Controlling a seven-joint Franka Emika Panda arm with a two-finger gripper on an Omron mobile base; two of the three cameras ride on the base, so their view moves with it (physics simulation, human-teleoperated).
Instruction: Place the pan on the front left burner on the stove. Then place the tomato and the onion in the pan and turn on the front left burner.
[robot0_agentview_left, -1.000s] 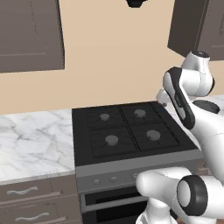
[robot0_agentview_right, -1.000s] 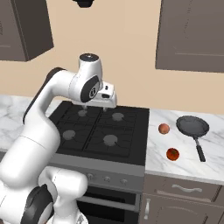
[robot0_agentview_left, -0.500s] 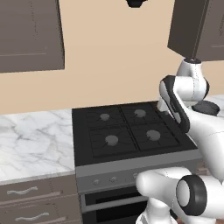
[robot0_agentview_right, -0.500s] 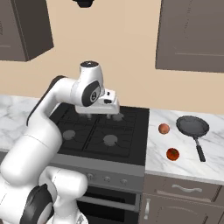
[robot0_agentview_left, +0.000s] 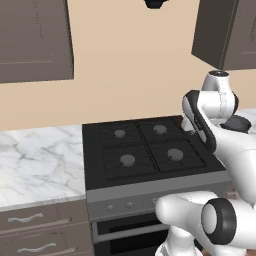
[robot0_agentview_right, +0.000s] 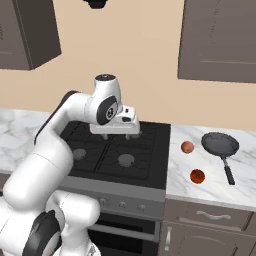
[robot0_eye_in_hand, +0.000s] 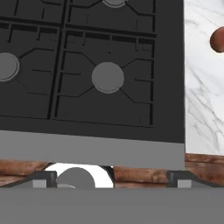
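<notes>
Still ahead: fetching the pan.
Near to far: the tomato (robot0_agentview_right: 197, 176), onion (robot0_agentview_right: 187, 147), then pan (robot0_agentview_right: 220, 144) at right on the counter; gripper (robot0_agentview_right: 116, 135) open, empty, mid-frame. Rigid, probably light; grasp the thin handle.

The white arm's pincer (robot0_agentview_right: 119, 134) hangs above the black four-burner gas stove (robot0_agentview_right: 117, 152), over its front part. On the white marble table (robot0_agentview_right: 210, 177) to the stove's right sits the small dark grey frying pan (robot0_agentview_right: 220, 145), handle pointing toward the front edge. The pale orange-pink onion (robot0_agentview_right: 187, 147) lies just left of the pan, the glossy red-orange tomato (robot0_agentview_right: 197, 176) nearer the front.
</notes>
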